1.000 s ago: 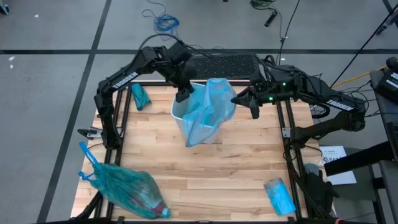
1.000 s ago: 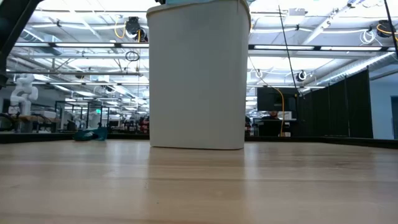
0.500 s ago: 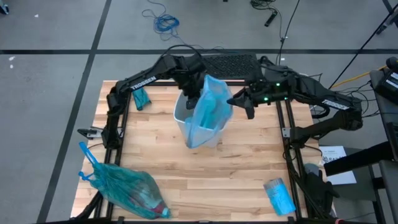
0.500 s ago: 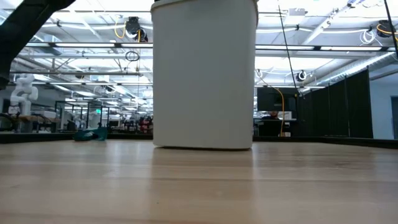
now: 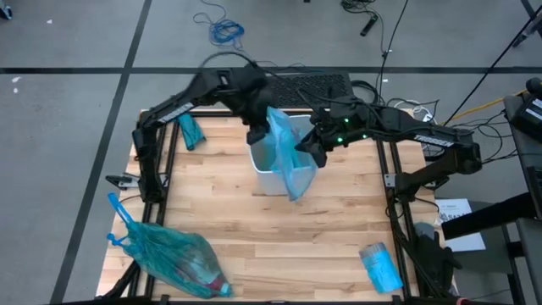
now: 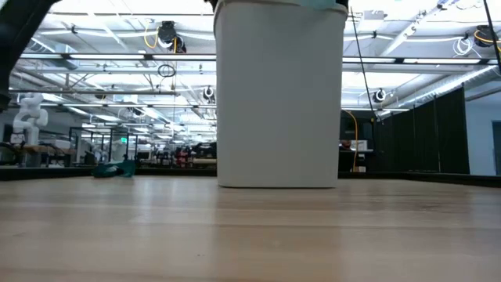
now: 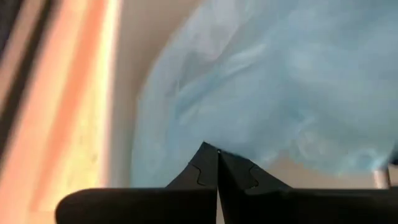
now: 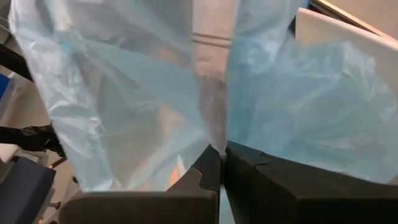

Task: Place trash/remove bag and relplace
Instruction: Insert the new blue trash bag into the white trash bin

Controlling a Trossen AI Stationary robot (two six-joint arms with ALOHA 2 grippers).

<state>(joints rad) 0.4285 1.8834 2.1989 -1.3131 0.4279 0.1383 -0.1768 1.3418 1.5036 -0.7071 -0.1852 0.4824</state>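
With your left gripper shut but empty beside the pale blue bag, your right gripper holds it above the white bin — mouth not yet over the rim.

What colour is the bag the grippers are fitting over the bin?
Pale translucent blue bag, over a white bin. Clearest in the high view.

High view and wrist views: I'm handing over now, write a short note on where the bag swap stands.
Left end effector: shut but empty, beside the fresh blue bag, at the bin's left rim.
Right end effector: shut on the same bag, at the right rim.
White bin: upright, mid-table.
Done: the full tied bag lies at the table's front left corner.
Left: the new bag drapes over the bin's right side; spread its mouth over the rim and seat it.
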